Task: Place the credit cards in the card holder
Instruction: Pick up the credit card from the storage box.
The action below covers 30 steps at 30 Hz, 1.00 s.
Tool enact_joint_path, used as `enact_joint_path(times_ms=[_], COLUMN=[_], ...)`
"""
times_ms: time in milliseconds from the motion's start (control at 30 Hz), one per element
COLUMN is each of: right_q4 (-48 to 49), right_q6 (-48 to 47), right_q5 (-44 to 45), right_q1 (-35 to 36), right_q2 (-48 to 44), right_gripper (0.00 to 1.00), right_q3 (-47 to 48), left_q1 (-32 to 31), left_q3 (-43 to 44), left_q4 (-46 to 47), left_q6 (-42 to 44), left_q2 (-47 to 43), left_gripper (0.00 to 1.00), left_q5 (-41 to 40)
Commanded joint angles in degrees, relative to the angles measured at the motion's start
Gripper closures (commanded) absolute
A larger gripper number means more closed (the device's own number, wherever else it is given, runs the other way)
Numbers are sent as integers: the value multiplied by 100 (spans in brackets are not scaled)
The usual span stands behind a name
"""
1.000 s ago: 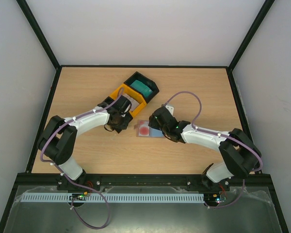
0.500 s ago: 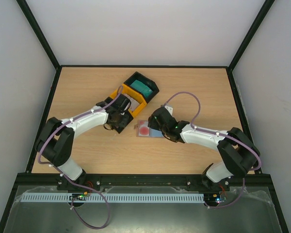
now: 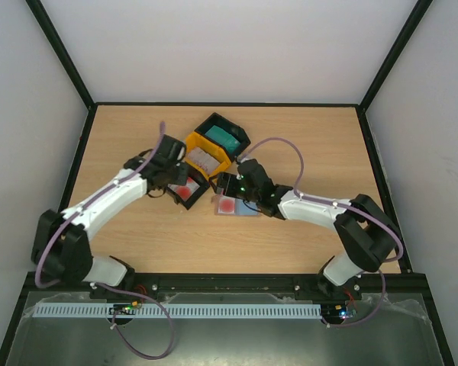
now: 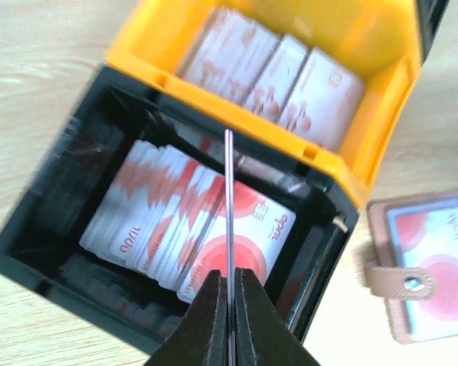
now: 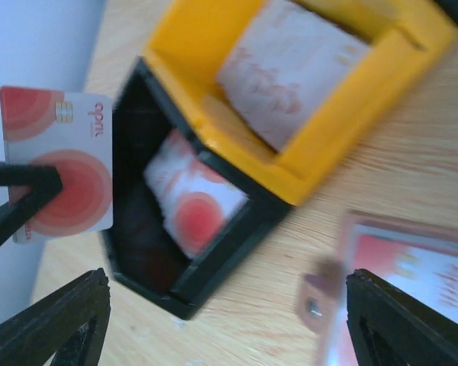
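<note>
**Left jaws pinch one card over the black tray; right jaws stand wide beside the wallet**

Left jaws are clamped tight on a single red-and-white card. In the left wrist view the card shows edge-on as a thin upright line rising from between the fingers. The right wrist view shows the face of the same card, held clear above the tray.

Below it sits a black tray holding a fanned stack of red-and-white cards. A yellow tray touches its far side and holds pale cards with faint red blotches. Beyond that, a second black tray holds teal cards.

Right jaws are spread fully apart and grip nothing, with one fingertip at each lower corner of the right wrist view.

The card holder lies open and flat on the tabletop, just beside the near black tray. Its tab points toward that tray, and a red-circled card shows in its pocket. From above, the right jaws hang over the holder's far edge.
</note>
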Motion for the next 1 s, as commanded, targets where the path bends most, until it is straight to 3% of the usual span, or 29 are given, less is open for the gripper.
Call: enact_joint_path(times_ms=[0, 233, 400, 533, 833, 933, 967], right_q4=[1011, 1551, 2383, 2751, 3698, 3776, 3760], right_q6=[61, 355, 914, 1174, 1922, 2003, 2018], right_q5=[-1059, -2249, -2736, -3127, -3364, -3271, -3202], right_q1=[-98, -150, -259, -285, -289, -285, -292], right_q2=[297, 717, 893, 1053, 1197, 1197, 1185], right_gripper=[16, 14, 22, 37, 80, 97, 98], right_q3=[597, 1496, 1606, 1824, 1656, 1642, 1628], left_q1=[507, 1390, 1740, 1985, 2259, 2325, 2374], left_q3=[128, 39, -250, -478, -716, -721, -720], left_q4=[216, 986, 1767, 2180, 2652, 2580, 2562], left_q6=[-95, -606, -1162, -1467, -1947, -2008, -2056], left_q2=[-761, -1553, -1883, -1944, -2100, -2146, -2179], left_gripper=[98, 98, 98, 98, 97, 86, 82], left_q5=[1144, 4148, 5290, 6037, 6596, 6660, 6660])
